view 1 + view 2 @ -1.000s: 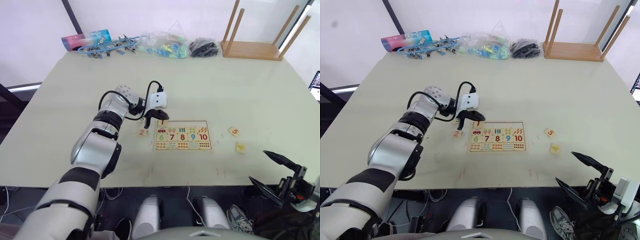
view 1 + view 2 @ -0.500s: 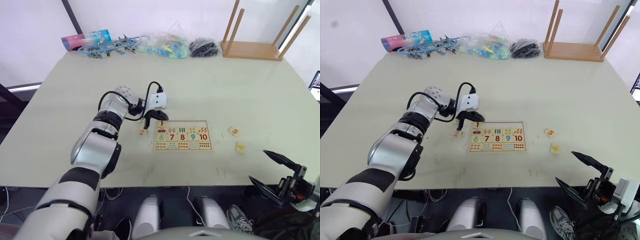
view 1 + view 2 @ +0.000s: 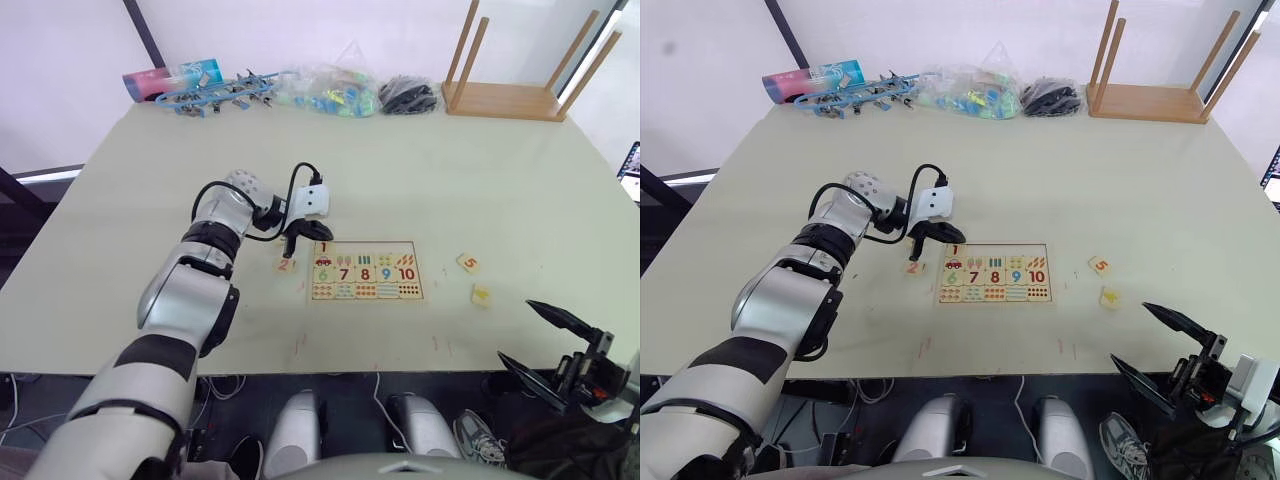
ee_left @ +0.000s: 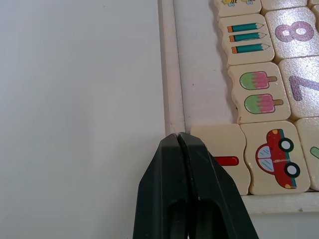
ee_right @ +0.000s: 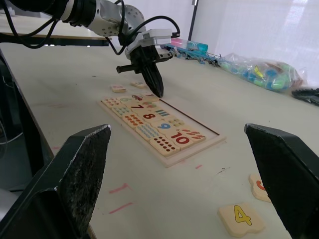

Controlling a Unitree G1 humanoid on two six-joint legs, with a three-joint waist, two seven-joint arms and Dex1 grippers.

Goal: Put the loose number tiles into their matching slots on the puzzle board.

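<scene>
The left gripper (image 4: 178, 135) has its fingers pressed together, holding nothing, the tips at the puzzle board's (image 3: 366, 271) corner beside the seated 1 tile (image 4: 223, 155). The 2 tile (image 3: 286, 264) lies just beside the board. The right gripper (image 3: 548, 340) has fingers spread, near tiles 5 (image 3: 467, 263) and 4 (image 5: 241, 218) on the table (image 3: 420, 170).

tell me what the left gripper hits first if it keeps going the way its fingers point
Most likely the puzzle board: the left gripper, shut, points down at the board's corner, at the edge of the 1 tile. Whether the tips already touch is unclear.
</scene>
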